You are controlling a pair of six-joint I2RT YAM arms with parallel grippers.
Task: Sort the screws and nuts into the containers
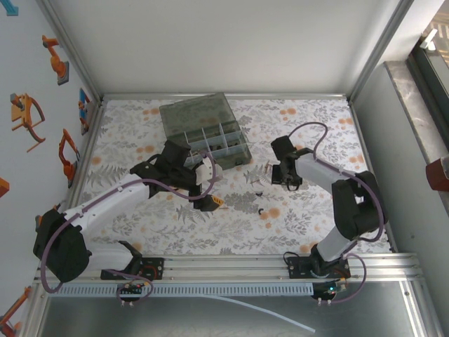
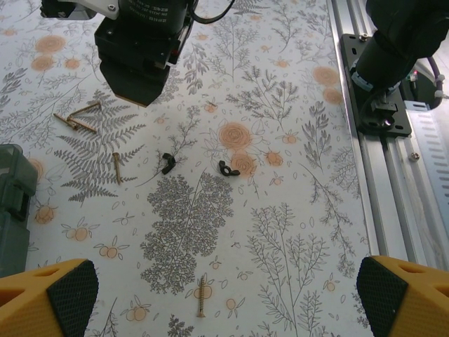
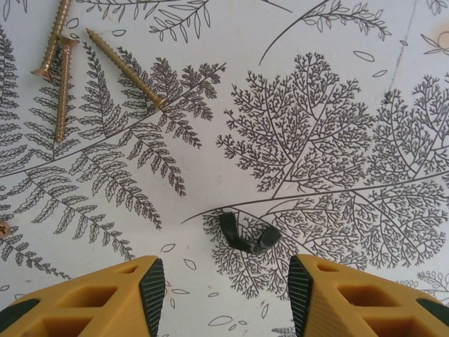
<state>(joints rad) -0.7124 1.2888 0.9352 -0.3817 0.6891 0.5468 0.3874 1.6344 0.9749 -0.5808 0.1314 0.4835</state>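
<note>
While my right end effector (image 3: 226,281) hangs half open and empty above the surface (image 3: 337,91), the black wing nut (image 3: 248,237) lies just beyond the gap between its fingers (image 3: 153,288). I'd ease forward, straddle the wings squarely and close gently, sparing the nearby brass screws (image 3: 126,68); the organiser box (image 1: 243,157) waits to the far left.

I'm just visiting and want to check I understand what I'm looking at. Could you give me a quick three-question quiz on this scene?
1. True or false: the right fingers are shut on a screw.
2. What colour are the screws lying loose? A brass, B blue, C red.
3. Fill in: the organiser box has its lid ____.
Key: 1 false, they are open; 2 A; 3 open.
</note>
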